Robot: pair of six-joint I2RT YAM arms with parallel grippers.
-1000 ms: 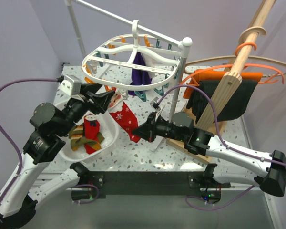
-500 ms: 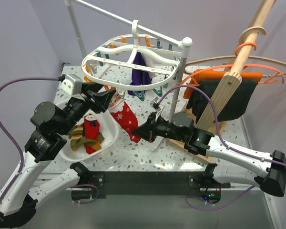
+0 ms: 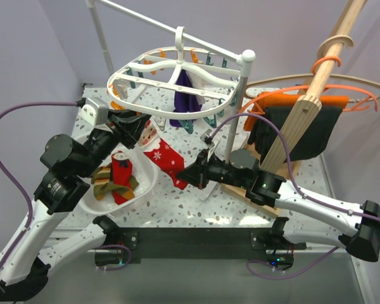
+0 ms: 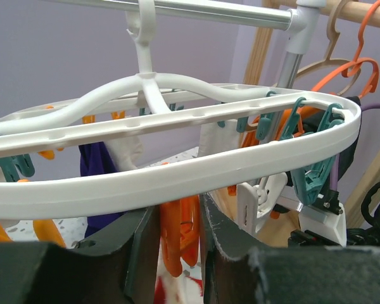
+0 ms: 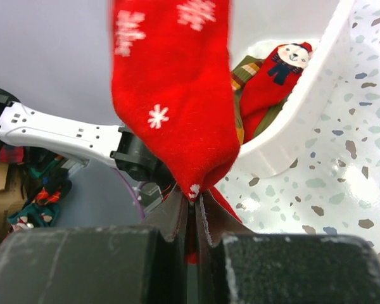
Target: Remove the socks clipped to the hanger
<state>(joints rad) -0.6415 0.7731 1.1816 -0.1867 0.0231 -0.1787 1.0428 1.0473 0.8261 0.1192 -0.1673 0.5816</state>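
The red Christmas sock with white snowflakes (image 3: 167,158) hangs by its cuff from the near-left rim of the big white plastic oval hanger (image 4: 240,168), at about 11 o'clock from the table's middle. Its toe is stretched down toward 5 o'clock. Since a second ago my left gripper (image 4: 179,218) has risen to that rim and narrowed — its fingers now press both sides of the orange plastic clip (image 4: 177,237) right above the cuff. My right gripper (image 5: 191,209) has not budged: its fingers are together, pinching the sock's toe. The hanger has barely moved. A dark purple sock (image 3: 185,95) is clipped farther in, under the hanger's centre.

At 8 o'clock sits a white plastic bowl (image 5: 313,107) holding a red sock with a bear face (image 5: 275,82) and brown-olive striped socks (image 3: 104,179), piled against each other.

All this stands on a speckled terrazzo table (image 5: 342,190) — pale lilac walls (image 3: 50,38) rise behind and to the left. At 2 o'clock a wooden pole (image 3: 316,76) leans, with orange and black cloths (image 3: 323,123) draped on thin curved hangers beside it.
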